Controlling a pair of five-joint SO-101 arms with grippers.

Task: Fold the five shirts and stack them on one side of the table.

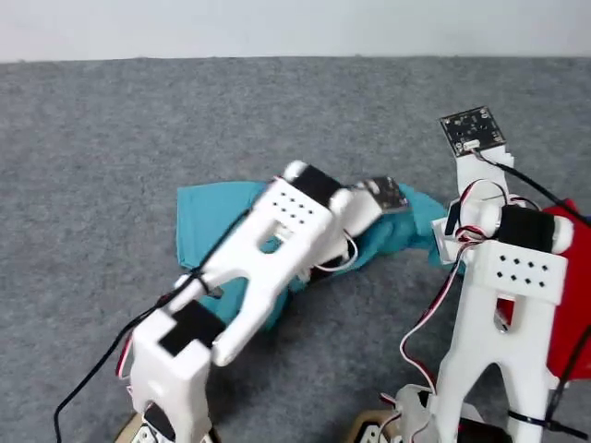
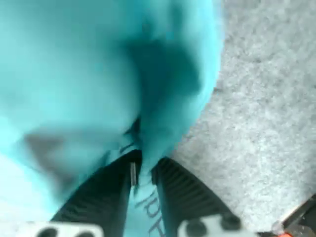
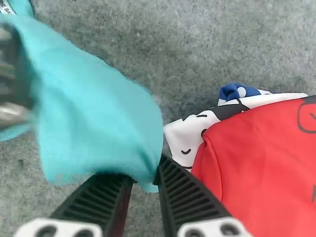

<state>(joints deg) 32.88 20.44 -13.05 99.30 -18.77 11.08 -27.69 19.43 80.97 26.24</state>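
Both sets of jaws are clenched on the teal shirt (image 1: 203,212): left gripper (image 2: 146,165) pinches a bunched fold, right gripper (image 3: 143,173) has a corner. The shirt lies mid-frame in the high view; it looks light, limp and prone to bunching, so I'd grip hem corners and keep it taut. Farther right, a red shirt (image 3: 256,163) over a white printed shirt (image 3: 192,133) crowds the grey table (image 1: 92,138).

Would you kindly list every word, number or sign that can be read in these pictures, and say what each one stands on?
Nothing reads clearly.
Dark lettering on the teal shirt, between the left tool's fingers: too blurred.
Small label on the teal shirt in the right wrist view: too small.
Black marks on the red shirt and white shirt: drawings, not words.
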